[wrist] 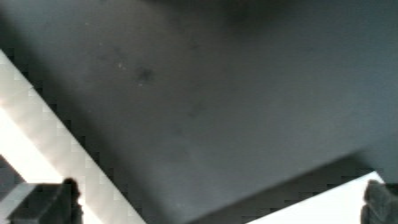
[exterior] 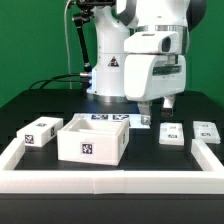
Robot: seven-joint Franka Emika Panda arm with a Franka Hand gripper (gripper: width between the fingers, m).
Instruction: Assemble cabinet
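Observation:
The cabinet's large hollow white box (exterior: 92, 140) stands on the black table at front centre, with a tag on its front wall. A small white tagged block (exterior: 40, 132) lies to its left in the exterior view. Two flat white tagged panels (exterior: 174, 135) (exterior: 207, 132) lie to its right. My gripper (exterior: 155, 110) hangs above the table to the right of the box, touching nothing. In the wrist view the gripper (wrist: 214, 205) is open and empty, its dark fingertips (wrist: 45, 205) far apart over bare black table. White surfaces cross two corners there; I cannot tell which parts they are.
The marker board (exterior: 112, 118) lies flat behind the box, under the arm. A low white rim (exterior: 110, 180) edges the table along the front and both sides. The arm's base (exterior: 108, 70) stands at the back centre, with black cables to its left.

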